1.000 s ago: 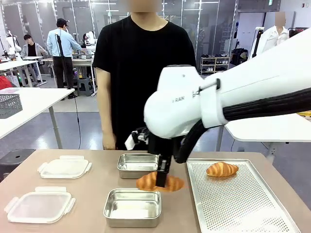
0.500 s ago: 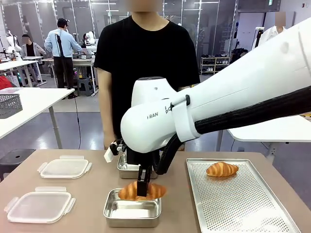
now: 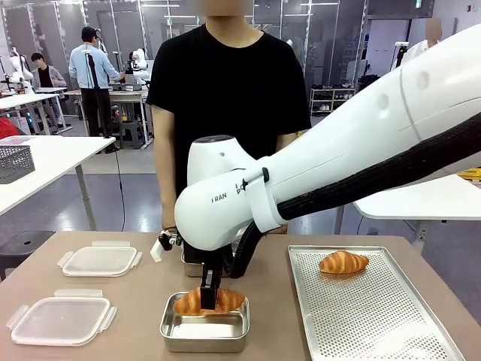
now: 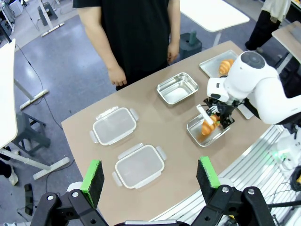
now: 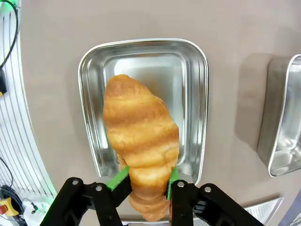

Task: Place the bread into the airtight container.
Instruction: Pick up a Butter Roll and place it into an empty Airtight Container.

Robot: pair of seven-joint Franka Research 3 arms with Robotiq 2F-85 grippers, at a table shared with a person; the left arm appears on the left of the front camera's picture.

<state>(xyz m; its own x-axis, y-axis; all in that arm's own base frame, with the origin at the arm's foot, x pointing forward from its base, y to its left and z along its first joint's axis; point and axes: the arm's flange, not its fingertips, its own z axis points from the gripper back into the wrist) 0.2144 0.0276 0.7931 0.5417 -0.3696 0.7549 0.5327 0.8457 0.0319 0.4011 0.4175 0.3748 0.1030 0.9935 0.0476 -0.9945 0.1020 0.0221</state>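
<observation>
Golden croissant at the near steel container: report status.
Right gripper shut on golden croissant, low over rectangular steel container. Left gripper open, high above the table. Nothing under the croissant but bare steel.

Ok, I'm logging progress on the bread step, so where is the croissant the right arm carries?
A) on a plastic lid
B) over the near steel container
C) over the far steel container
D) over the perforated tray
B: the croissant sits between the right arm's jaws directly over the near steel container, with the pan's rim showing around it in the right wrist view.
</observation>
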